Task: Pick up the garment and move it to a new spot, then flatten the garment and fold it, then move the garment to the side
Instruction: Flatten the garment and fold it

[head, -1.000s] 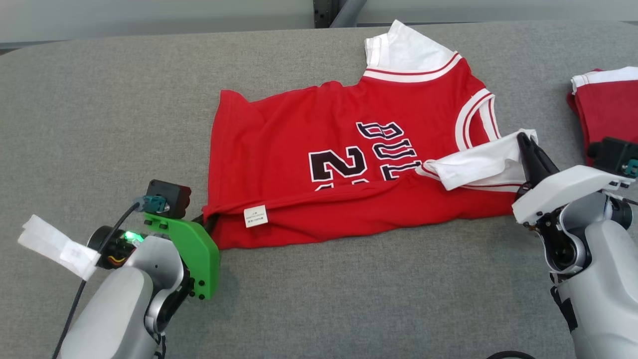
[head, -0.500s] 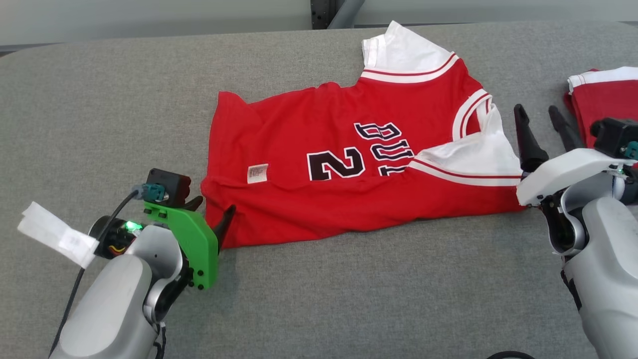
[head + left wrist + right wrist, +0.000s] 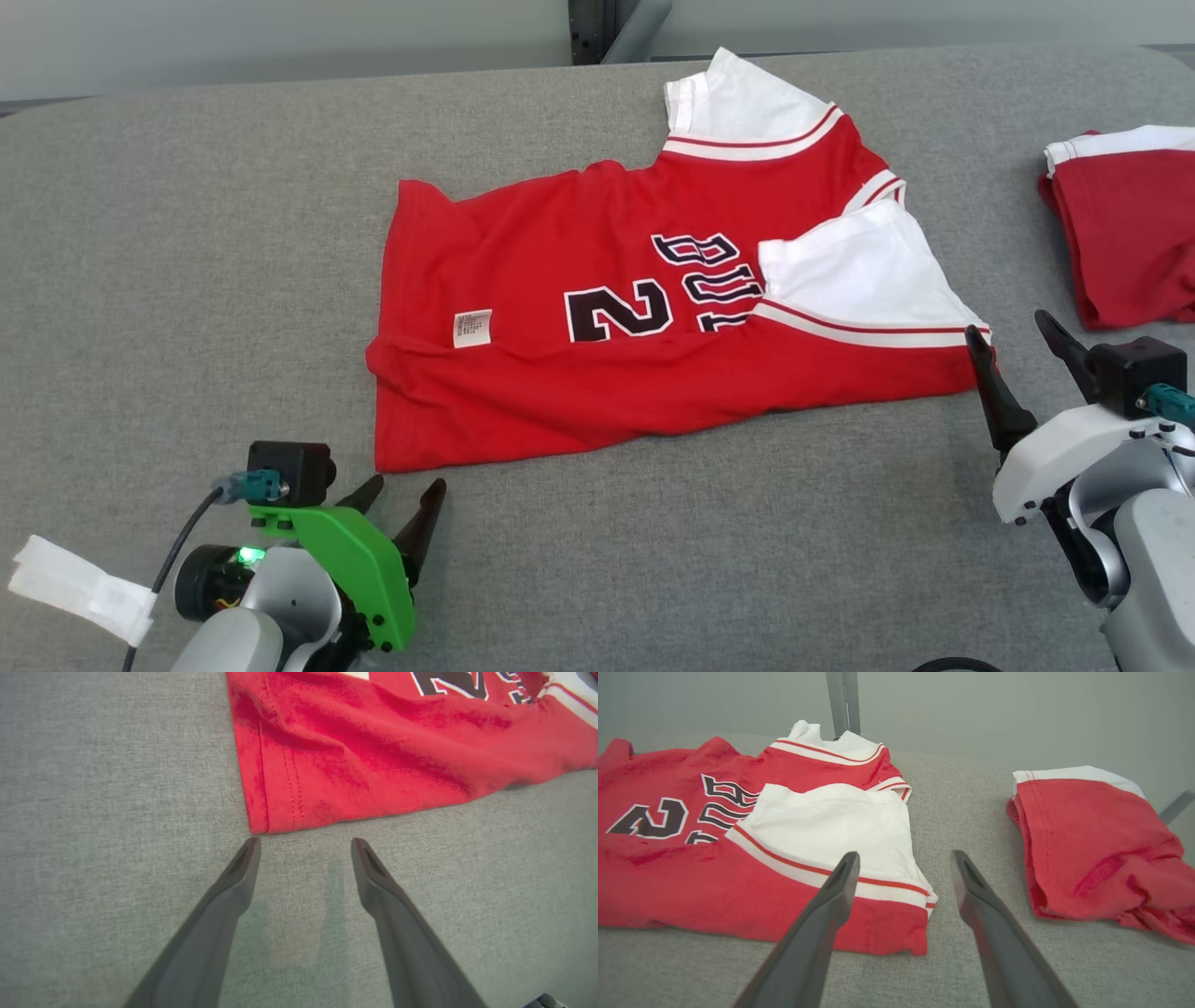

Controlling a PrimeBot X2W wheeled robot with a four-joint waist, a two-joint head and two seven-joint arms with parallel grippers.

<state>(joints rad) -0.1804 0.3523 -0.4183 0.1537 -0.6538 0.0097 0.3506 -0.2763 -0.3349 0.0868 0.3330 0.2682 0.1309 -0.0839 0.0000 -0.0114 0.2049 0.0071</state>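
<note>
Garment (image 3: 653, 373): red jersey with white sleeves, lying at the middle of the grey bench (image 3: 187, 280). Its near portion is folded over onto the number, and one white sleeve (image 3: 859, 271) is laid across the chest.

Left tool (image 3: 408, 483): fingers spread wide, holding nothing, just near of the garment's near left corner and clear of it.

Right tool (image 3: 1006, 325): fingers wide, empty, at the near right corner; contact cannot be determined.

A second red garment (image 3: 1130, 233) lies apart at far right.
</note>
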